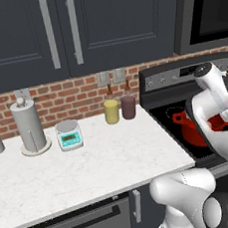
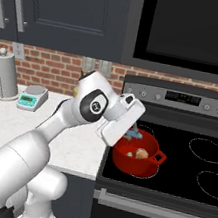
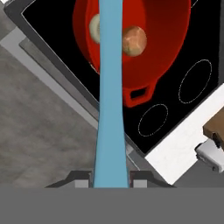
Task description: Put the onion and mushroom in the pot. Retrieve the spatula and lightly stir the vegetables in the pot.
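With jaws clamped on the handle end of the spatula (image 3: 110, 109), gripper (image 3: 110, 181) poised above the stove, light-blue shaft running from between the dark fingertips straight out over the pot (image 3: 166, 48). Blade end reaching past the near rim and over the pot's open mouth; whether touching the contents, cannot be told from the hand view. Inside the red pot, onion (image 3: 134, 40) lying to one side of the spatula, orange-brown and round; mushroom (image 3: 95, 27) pale, on the other side, partly hidden behind the shaft. Both vegetables likewise visible as small pale and tan lumps in the pot in the right base view, a sliver of blue showing just beside the wrist. Pot seated on a front burner of the black cooktop (image 2: 192, 166), one loop handle turned toward the stove's right side. Loading of onion and mushroom judged complete; spatula judged retrieved; remaining work judged to be lowering the blade among the vegetables and stirring lightly. Farther out, on the white countertop (image 1: 92, 168) beside the stove: two bottles (image 1: 120, 107) against the brick wall, a small kitchen scale (image 1: 69, 135), and a paper-towel holder (image 1: 30, 126), all well apart from the pot.
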